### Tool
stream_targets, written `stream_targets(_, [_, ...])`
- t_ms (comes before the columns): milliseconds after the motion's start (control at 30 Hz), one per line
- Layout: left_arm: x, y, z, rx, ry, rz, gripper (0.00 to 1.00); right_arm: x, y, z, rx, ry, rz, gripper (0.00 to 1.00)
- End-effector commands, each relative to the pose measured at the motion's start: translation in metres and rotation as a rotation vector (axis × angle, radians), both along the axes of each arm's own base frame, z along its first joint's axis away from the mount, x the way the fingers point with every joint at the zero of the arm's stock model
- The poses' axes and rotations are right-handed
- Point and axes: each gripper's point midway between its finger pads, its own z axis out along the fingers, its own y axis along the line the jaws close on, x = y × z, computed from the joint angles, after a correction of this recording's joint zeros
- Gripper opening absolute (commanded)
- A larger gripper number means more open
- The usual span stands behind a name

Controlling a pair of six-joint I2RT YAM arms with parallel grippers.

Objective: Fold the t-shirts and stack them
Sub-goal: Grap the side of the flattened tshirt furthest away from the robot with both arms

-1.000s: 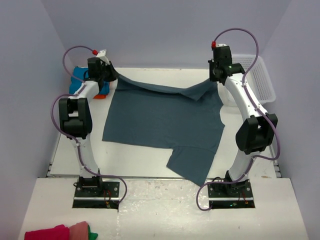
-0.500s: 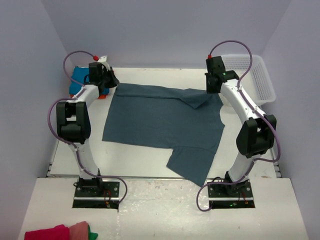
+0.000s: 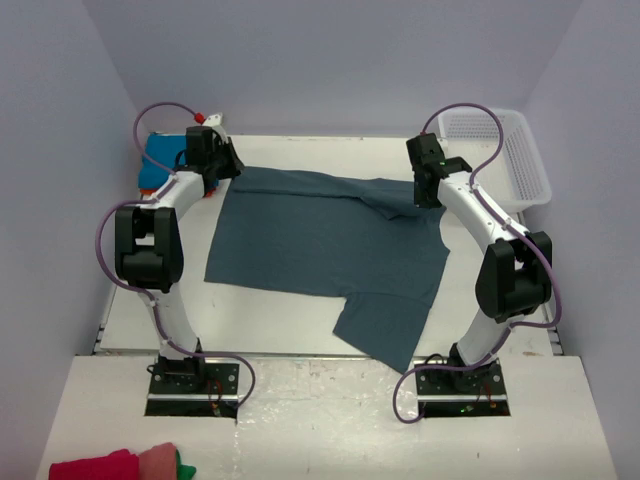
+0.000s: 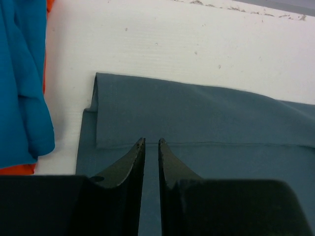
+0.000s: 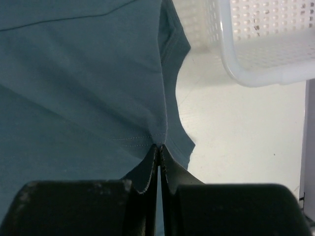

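The slate-blue t-shirt (image 3: 320, 240) lies spread on the white table, its far edge folded over in a narrow band (image 4: 197, 113). My left gripper (image 3: 228, 165) is well above the far left corner. Its jaws (image 4: 151, 142) stand a narrow slit apart above the band's hem, with blue cloth showing through the slit. My right gripper (image 3: 428, 195) is at the far right corner, shut on a puckered seam of the shirt (image 5: 160, 146). The turquoise t-shirt (image 4: 19, 88) lies crumpled at the far left, with the orange t-shirt (image 4: 15, 169) showing under it.
A white mesh basket (image 3: 510, 150) stands at the far right, its corner (image 5: 246, 73) close to my right gripper. One sleeve of the slate-blue shirt reaches toward the near edge (image 3: 385, 330). A red, pink and green cloth pile (image 3: 110, 465) lies in front of the left base.
Both grippers have come down and toward the near side, laying the raised far edge of the slate-blue shirt flat on the table as a folded band.
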Motion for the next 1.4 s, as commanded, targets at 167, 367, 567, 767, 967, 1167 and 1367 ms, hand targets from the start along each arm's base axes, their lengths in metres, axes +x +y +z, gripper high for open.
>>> stream_targets(167, [-0.016,0.003,-0.011,0.136,0.054,0.104,0.19,-0.001,-0.009,0.01,-0.01,-0.059,-0.073,0.0])
stream_targets(367, [-0.019,0.013,-0.041,0.214,0.109,0.165,0.41,0.001,-0.002,0.017,0.023,-0.087,-0.042,0.0])
stream_targets(567, [-0.016,0.033,-0.062,0.29,0.165,0.244,0.42,0.001,0.0,0.014,0.03,-0.086,-0.025,0.0])
stream_targets(767, [-0.007,0.028,-0.087,0.29,0.227,0.221,0.4,0.002,0.001,0.016,0.037,-0.094,-0.02,0.0])
stream_targets(967, [-0.001,0.036,-0.088,0.286,0.213,0.233,0.4,0.001,0.001,0.018,0.038,-0.096,-0.013,0.0])
stream_targets(1167, [0.005,0.044,-0.081,0.269,0.199,0.243,0.4,0.001,0.002,0.014,0.037,-0.086,-0.01,0.0])
stream_targets(1367, [0.008,0.042,-0.074,0.251,0.179,0.234,0.4,0.001,0.004,0.015,0.042,-0.086,-0.003,0.0])
